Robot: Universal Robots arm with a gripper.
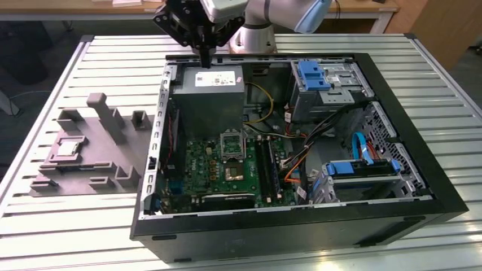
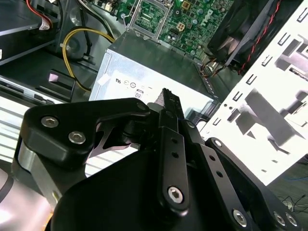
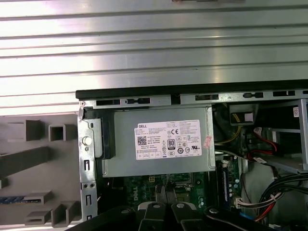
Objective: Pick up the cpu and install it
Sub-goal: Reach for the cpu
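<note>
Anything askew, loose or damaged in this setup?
Nothing stands out. The cpu sits flat in its recess on the grey fixture, to the exterior view's left of the open case. The pincer hangs shut and empty above the power supply, touching nothing.
</note>
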